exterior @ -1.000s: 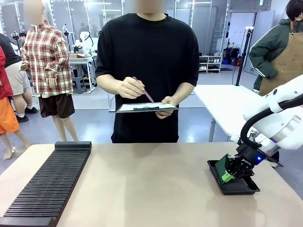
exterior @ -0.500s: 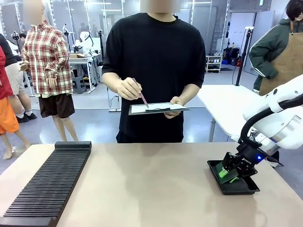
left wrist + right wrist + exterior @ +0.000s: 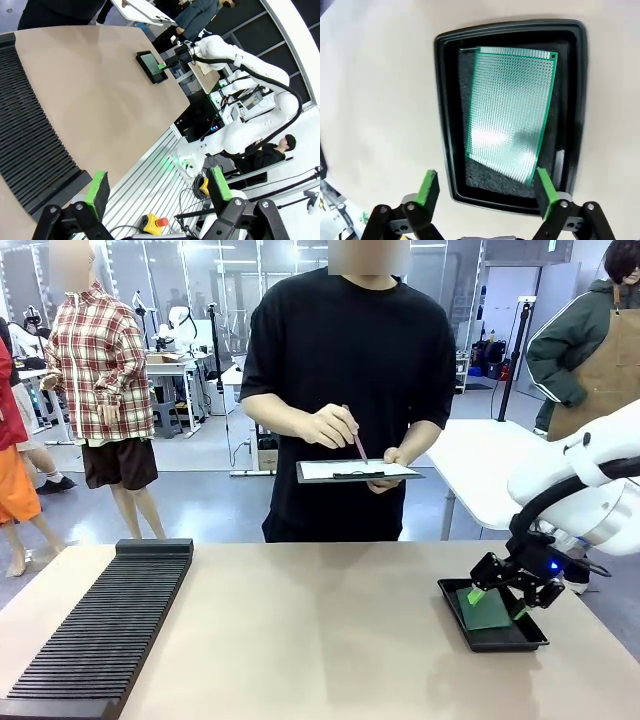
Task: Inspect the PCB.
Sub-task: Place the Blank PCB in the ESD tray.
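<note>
PCB (image 3: 512, 112) is now flat in the black tray (image 3: 452, 601), slightly skewed, one corner riding toward the tray wall. A second ago the right gripper (image 3: 497, 601) had it pinched on edge inside the tray; half a second ago it was tipping down. Now the jaws are wide apart and empty, green pads (image 3: 428, 187) straddling the tray's near end, just above the board and clear of it. So the release is done, and the gripper has lifted a bit off the tray.

Left gripper (image 3: 157, 192) is parked well away from the tray, off the table edge on the robot's side, jaws fully spread, nothing in them. No change there.

Person behind the table has stepped sideways toward the tray side, clipboard (image 3: 359, 471) in one hand, pen (image 3: 356, 444) on the paper. Looks like results are being written down.

Judgement: the board reads as returned after checking, so this cycle is at or near its end. Slotted rack (image 3: 100, 630), far from the tray, is untouched.
</note>
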Robot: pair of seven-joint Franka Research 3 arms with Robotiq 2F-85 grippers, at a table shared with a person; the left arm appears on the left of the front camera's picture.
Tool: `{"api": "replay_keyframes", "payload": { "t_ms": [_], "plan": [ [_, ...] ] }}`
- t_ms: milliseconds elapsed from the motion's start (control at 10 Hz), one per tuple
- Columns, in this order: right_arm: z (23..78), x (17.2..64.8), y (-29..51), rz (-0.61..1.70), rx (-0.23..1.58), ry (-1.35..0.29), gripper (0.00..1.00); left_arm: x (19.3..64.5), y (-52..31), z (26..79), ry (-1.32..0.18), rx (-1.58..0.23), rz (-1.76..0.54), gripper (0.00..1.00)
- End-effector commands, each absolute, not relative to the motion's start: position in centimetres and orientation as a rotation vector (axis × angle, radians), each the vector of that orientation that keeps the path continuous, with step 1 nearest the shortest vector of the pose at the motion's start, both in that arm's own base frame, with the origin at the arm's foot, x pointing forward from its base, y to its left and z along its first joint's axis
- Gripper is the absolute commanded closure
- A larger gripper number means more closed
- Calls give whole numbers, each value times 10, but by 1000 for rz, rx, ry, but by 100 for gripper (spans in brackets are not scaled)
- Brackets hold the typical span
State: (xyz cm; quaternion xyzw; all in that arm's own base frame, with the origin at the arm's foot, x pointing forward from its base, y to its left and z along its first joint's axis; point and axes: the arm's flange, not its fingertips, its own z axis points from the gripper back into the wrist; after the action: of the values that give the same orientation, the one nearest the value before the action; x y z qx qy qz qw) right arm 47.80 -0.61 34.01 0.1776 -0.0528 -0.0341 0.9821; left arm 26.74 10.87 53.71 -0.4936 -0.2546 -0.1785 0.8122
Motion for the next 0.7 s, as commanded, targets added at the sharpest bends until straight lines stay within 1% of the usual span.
{"api": "replay_keyframes", "payload": {
  "t_ms": [0,200,300,600],
  "plan": [
    [355,468,3,-115,242,-116,0,267,108,537,-542,-1037,-378,0],
    [356,469,4,-150,295,-136,0,267,108,537,-542,-1037,-378,0],
    [354,472,-4,-85,280,-121,0,267,108,537,-542,-1037,-378,0],
    [354,472,-4,-85,280,-121,0,267,108,537,-542,-1037,-378,0]
  ]
}}
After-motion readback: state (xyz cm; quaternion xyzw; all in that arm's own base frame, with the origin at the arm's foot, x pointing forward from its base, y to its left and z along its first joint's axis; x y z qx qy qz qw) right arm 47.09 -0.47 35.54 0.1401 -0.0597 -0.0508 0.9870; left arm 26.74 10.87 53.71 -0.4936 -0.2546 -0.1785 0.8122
